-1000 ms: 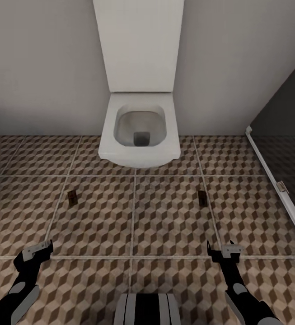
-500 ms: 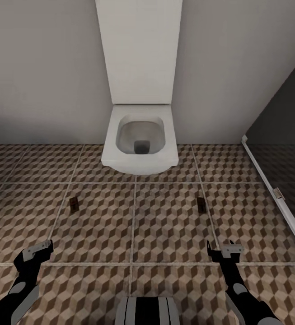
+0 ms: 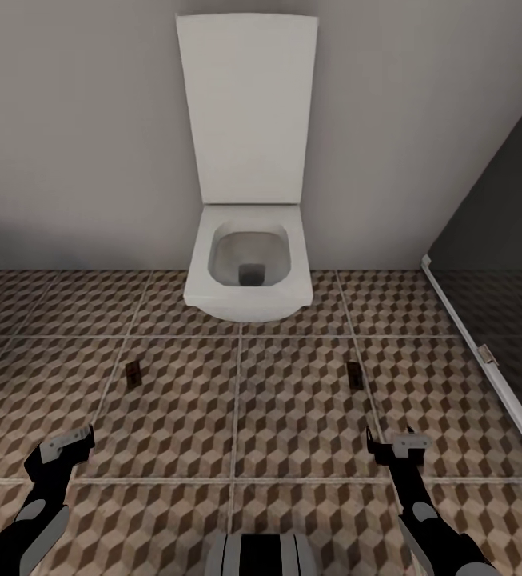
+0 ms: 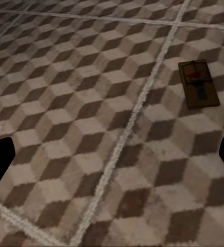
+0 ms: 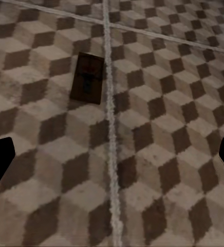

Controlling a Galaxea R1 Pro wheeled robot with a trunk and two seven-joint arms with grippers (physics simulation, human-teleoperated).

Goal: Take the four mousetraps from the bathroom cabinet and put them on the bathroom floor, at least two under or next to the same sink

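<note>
Two mousetraps are seen lying flat on the bathroom floor [image 3: 237, 416], in front of a white toilet [image 3: 249, 276] with its lid raised against the wall. The left mousetrap [image 3: 133, 374] lies beside a grout line, ahead of the left gripper [image 3: 67, 448]; the right mousetrap [image 3: 355, 373] lies beside another grout line, ahead of the right gripper [image 3: 395, 446]. Both grippers are held wide apart above the tiles, gripping nothing. A dark glass partition [image 3: 492, 264] is located at the right.
</note>
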